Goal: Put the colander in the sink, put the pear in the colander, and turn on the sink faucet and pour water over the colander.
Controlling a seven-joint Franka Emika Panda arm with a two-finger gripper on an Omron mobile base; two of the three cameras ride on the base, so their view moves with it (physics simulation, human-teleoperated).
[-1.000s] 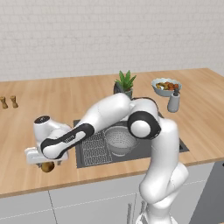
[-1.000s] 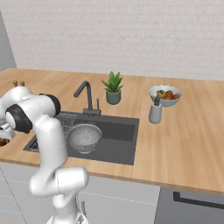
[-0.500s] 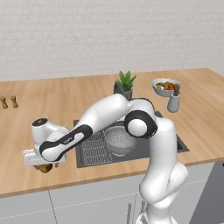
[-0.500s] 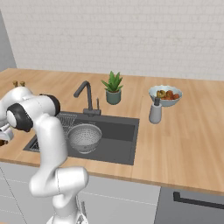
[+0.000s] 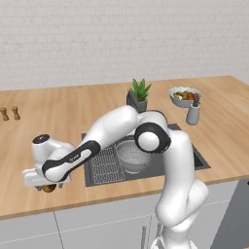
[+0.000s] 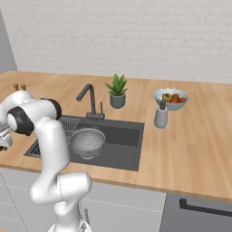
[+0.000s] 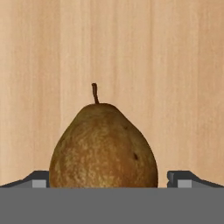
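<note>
One of the three steps looks done: the colander [image 5: 132, 156] sits in the sink [image 5: 189, 154], beside the wire rack [image 5: 103, 165]. Two remain, by my reading: the pear goes into the colander, then the water gets turned on.

The gripper [image 5: 47, 186] hangs low over the counter [image 5: 58, 112] at about 9 o'clock from the sink, near the front edge. Its jaws stand wide, one on each side of the pear [image 7: 103, 147], and I cannot tell whether they touch it; the pear lies on the wood, not yet gripped or lifted. No water is visible at the sink faucet [image 6: 88, 100].

Counted: one colander, one pear, one faucet, one sink, one potted plant [image 6: 117, 90], one fruit bowl [image 6: 171, 99], one grey bottle [image 6: 160, 117] and two small brown shakers [image 5: 9, 113] at 10 o'clock.
</note>
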